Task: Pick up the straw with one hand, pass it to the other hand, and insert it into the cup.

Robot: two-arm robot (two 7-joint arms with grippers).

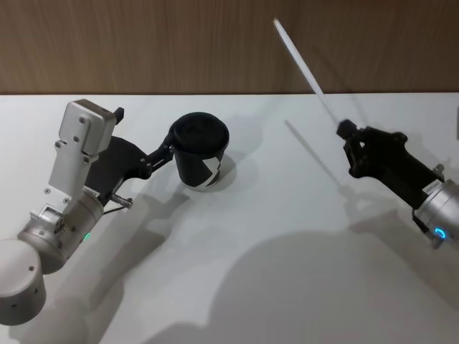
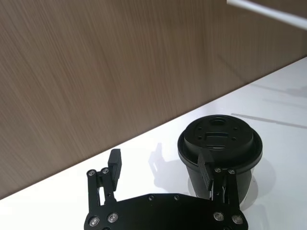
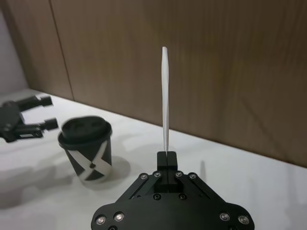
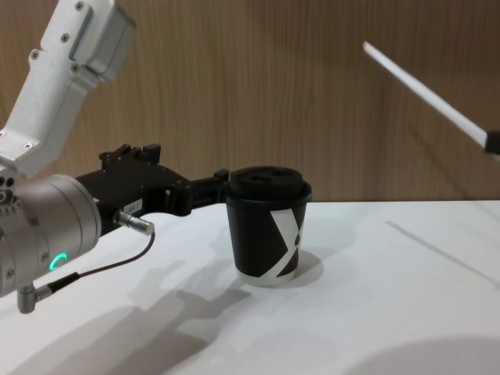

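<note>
Left gripper (image 2: 159,160) fingers spread beside matte black cup (image 2: 220,139), right gripper (image 1: 343,130) fingers pinching thin white straw (image 1: 301,61)

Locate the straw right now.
In the head view the straw sits on the right, off the table, its lower end pinched in the right gripper, well clear of the cup to its left.

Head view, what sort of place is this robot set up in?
Likely a test or demo bench: a white table, a wood-panelled wall behind, the left gripper at the cup, the right gripper holding the straw.
</note>
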